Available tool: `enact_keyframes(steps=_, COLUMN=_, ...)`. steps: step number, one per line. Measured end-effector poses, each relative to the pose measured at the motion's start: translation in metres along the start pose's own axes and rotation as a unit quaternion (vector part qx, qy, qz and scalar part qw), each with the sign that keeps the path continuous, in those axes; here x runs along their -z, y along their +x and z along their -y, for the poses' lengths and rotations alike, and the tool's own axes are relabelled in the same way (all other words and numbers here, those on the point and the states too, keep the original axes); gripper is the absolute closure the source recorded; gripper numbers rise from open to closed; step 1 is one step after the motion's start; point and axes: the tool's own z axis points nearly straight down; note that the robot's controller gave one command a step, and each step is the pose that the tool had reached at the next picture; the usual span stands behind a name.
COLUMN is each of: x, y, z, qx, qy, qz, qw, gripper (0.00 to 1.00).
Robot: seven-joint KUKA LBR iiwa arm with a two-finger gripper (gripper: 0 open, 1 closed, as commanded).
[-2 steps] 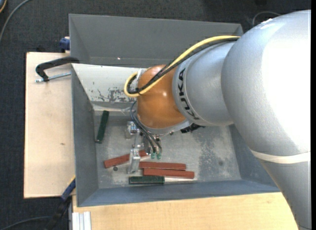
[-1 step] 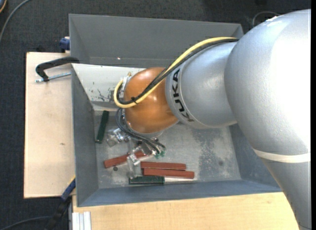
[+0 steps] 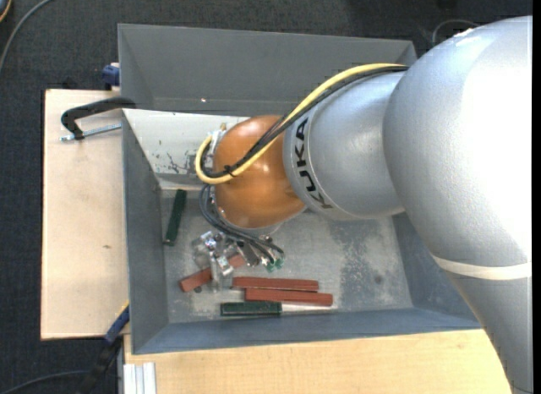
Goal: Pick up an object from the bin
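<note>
Gripper: you've got the gripper (image 3: pixel 221 259) low over the near-left part of the grey bin (image 3: pixel 254 62), tucked under the orange wrist cover (image 3: pixel 254 177).
Grip state: can't tell if it's released or clenched. The tip is just a tangle of metal from up here.
Closest thing: a short red-brown block (image 3: pixel 195 281) on the floor, just left-near of the tip.
Neighbours: a long red-brown bar (image 3: pixel 275 284) to the right, a second red-brown bar (image 3: pixel 292 298) right beside it, and a dark green bar (image 3: pixel 250 308) nearest the near wall.
Further off: a dark green stick (image 3: pixel 174 216) by the left wall, apart from the rest.
</note>
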Motion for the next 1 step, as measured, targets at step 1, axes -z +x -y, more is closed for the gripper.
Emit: enact_keyframes(steps=1, x=0.1886, y=0.0329, z=-0.0020, qx=0.161, qy=0.002, qz=0.0059, qw=0.9869, gripper=1.00)
